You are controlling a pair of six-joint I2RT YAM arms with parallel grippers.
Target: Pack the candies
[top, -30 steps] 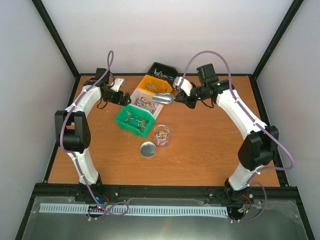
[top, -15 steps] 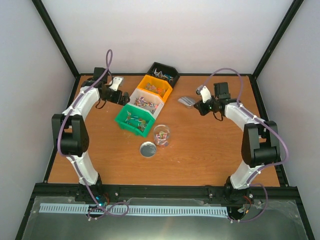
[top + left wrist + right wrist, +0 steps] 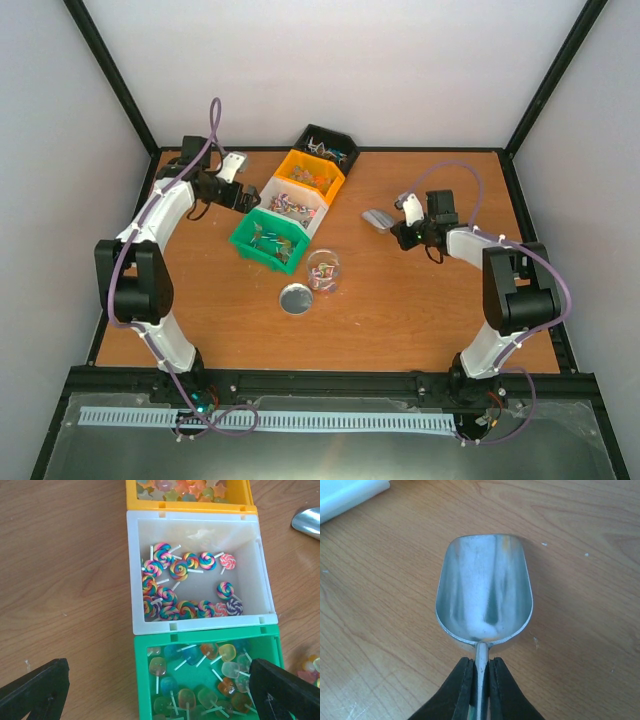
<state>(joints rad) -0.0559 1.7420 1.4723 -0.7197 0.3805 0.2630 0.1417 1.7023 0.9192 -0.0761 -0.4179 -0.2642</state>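
Note:
The candies lie sorted in a row of bins: swirl lollipops in the white bin (image 3: 200, 630), translucent lollipops in the green bin (image 3: 140, 680), star sweets in the orange bin (image 3: 190, 502), and more in the black bin (image 3: 325, 146). A few candies sit in the clear jar (image 3: 323, 268). My left gripper (image 3: 160, 695) hangs open high by the left side of the bins, near where the green and white ones meet, its fingers (image 3: 35, 690) wide apart. My right gripper (image 3: 481, 666) is shut on the handle of an empty metal scoop (image 3: 485, 587), held low over the bare table, right of the bins (image 3: 378, 218).
The jar's round silver lid (image 3: 296, 298) lies on the table just in front of the jar. The bins run diagonally from back centre to the green bin (image 3: 265, 240). A black frame edges the wooden table (image 3: 420, 320).
My right arm has carried the scoop from above the white and orange bins to the right and down near the table. The left arm has barely moved.

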